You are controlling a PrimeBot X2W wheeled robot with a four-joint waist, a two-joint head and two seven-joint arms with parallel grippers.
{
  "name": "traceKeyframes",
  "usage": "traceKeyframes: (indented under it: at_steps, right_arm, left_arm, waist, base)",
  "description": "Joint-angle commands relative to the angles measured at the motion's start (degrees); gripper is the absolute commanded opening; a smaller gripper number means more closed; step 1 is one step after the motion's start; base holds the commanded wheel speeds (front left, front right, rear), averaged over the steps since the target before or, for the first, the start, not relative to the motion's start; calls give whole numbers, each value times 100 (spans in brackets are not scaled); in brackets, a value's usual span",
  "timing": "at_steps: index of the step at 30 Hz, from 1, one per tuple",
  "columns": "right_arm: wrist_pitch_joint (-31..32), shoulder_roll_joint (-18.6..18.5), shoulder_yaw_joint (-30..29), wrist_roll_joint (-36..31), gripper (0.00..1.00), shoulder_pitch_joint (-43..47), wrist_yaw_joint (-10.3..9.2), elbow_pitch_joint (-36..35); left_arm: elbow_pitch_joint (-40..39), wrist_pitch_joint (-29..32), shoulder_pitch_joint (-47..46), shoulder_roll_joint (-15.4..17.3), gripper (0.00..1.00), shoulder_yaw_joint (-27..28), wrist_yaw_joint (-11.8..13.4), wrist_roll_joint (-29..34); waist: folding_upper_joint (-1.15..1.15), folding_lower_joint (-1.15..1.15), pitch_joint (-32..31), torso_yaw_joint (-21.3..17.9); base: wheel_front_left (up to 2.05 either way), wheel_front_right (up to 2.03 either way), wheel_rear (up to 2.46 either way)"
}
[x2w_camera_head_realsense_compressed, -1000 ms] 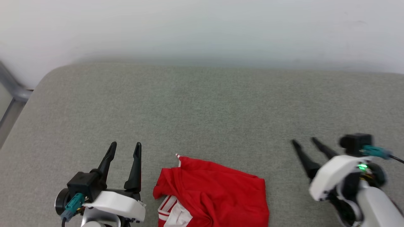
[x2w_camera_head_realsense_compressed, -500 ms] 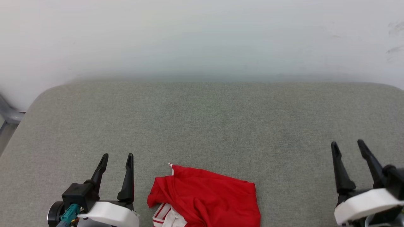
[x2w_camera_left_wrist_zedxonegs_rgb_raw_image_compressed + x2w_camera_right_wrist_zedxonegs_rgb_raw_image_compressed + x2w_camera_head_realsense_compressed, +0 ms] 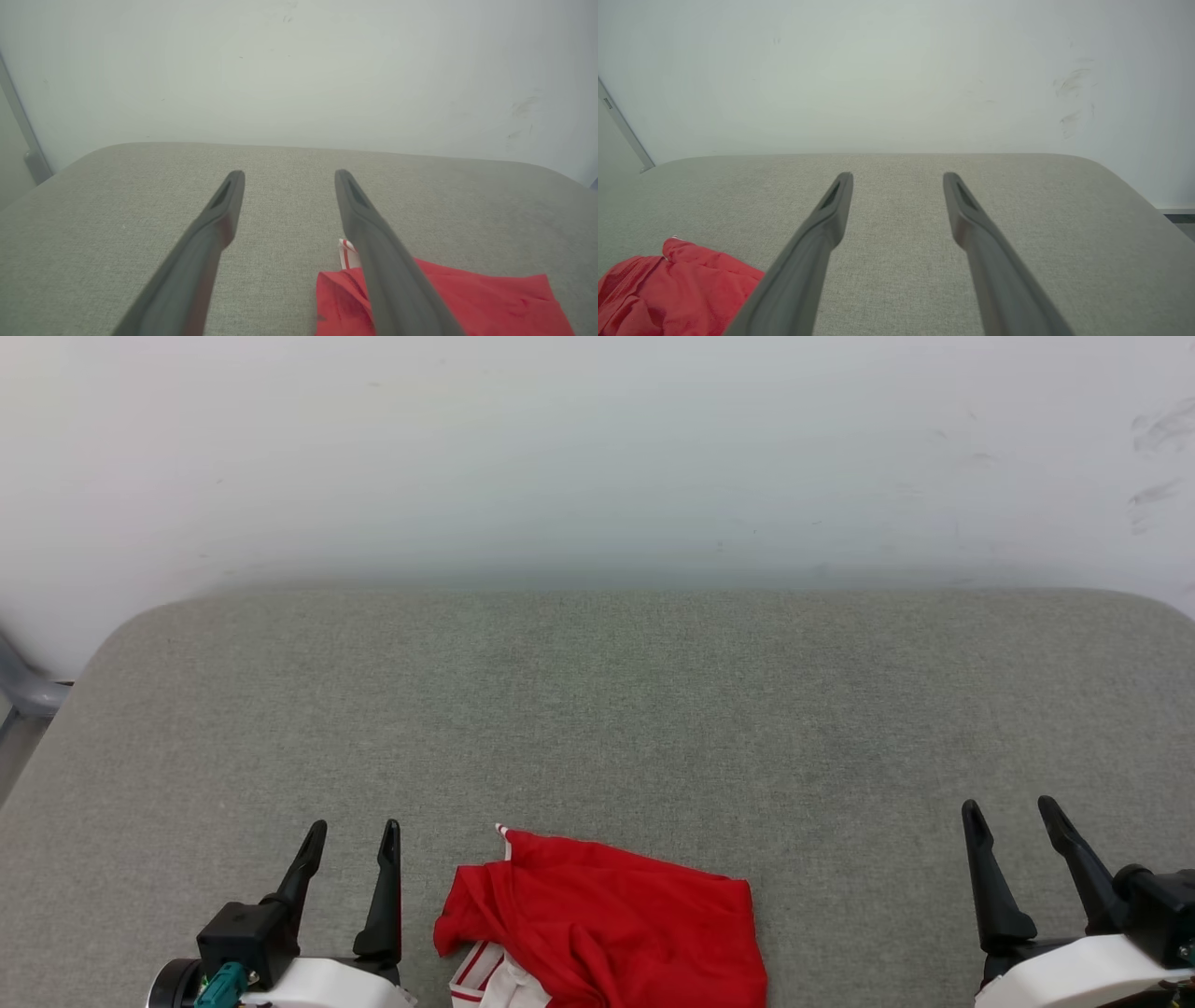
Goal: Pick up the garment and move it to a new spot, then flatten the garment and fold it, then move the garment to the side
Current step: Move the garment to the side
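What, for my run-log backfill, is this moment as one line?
shirt: crumpled on grey surface | left gripper: jaws open, empty, beside shirt | right gripper: jaws open, empty, far from shirt | stage: shirt not held

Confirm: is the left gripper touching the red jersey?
Apart. The head view shows a strip of grey surface between the open left gripper and the near edge of the garment.

The left gripper [image 3: 355, 828] rises from the lower left of the head view, its two dark fingers spread apart, pointing up and holding nothing. The right gripper [image 3: 1009, 805] stands at the lower right, its fingers likewise parted and empty, leaning slightly to the left.
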Motion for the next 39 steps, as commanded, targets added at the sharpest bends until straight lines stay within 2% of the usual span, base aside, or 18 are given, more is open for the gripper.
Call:
traceKeyframes:
  at_steps: [1, 7, 12, 15, 16, 17, 25, 33, 34, 35, 36, 39]
  right_arm:
    - [39, 29, -11, 40, 100, 41, -3, -13]
    - [301, 3, -295, 151, 100, 148, -3, 158]
    - [1166, -267, -370, 950, 100, 341, -4, 591]
    - [1882, -423, -165, 1499, 100, 429, -3, 802]
    - [2432, -574, 103, 2038, 100, 381, -2, 974]
    - [2556, -569, 210, 2184, 100, 328, -3, 1010]
    - [2845, -486, 1022, 3131, 100, -234, -3, 1467]
    - [3414, -310, 1526, 3505, 100, -653, -9, 2406]
    - [3477, -295, 1557, 3541, 69, -676, -11, 2458]
    - [3522, -279, 1586, 3578, 15, -698, -13, 2485]
    - [3538, -268, 1599, 3587, 0, -718, -14, 2480]
    - [3511, -288, 1624, 3628, 0, -829, -8, 2274]
  left_arm:
    - [18, -11, 21, 17, 100, -14, 13, -19]
    - [4, -11, -97, 31, 100, -3, 9, -30]
    - [-37, -11, -189, -2, 100, 19, -28, 18]
    - [-53, -11, -268, -44, 100, 12, -66, 52]
    - [-54, -11, -388, -117, 100, 18, -102, 71]
    - [-47, -11, -418, -133, 100, 19, -122, 73]
    - [-22, -11, -702, -303, 100, 122, -304, 171]
    - [22, -11, -892, -449, 100, 275, -484, 319]
    - [30, -12, -905, -463, 100, 299, -502, 330]
    - [40, -12, -907, -476, 100, 329, -512, 354]
    - [51, -12, -902, -484, 100, 351, -530, 367]
    - [83, -12, -866, -543, 100, 411, -553, 426]
  waist:
    - [0, 0, 5, 10]
    - [0, 0, 68, 94]
    - [0, 0, 171, 265]
    - [0, 0, 282, 396]
    - [0, 0, 459, 536]
    - [0, 0, 514, 574]
    - [0, 0, 956, 843]
    - [0, 0, 1236, 1008]
    - [0, 0, 1249, 1017]
    - [0, 0, 1255, 1023]
    - [0, 0, 1256, 1025]
    - [0, 0, 1218, 1003]
  base:
    - [0, 0, 0]
    - [0, 0, 0]
    - [0, 0, 0]
    - [0, 0, 0]
    - [0, 0, 0]
    - [0, 0, 0]
    - [0, 0, 0]
    - [0, 0, 0]
    - [0, 0, 0]
    - [0, 0, 0]
    - [0, 0, 0]
    - [0, 0, 0]
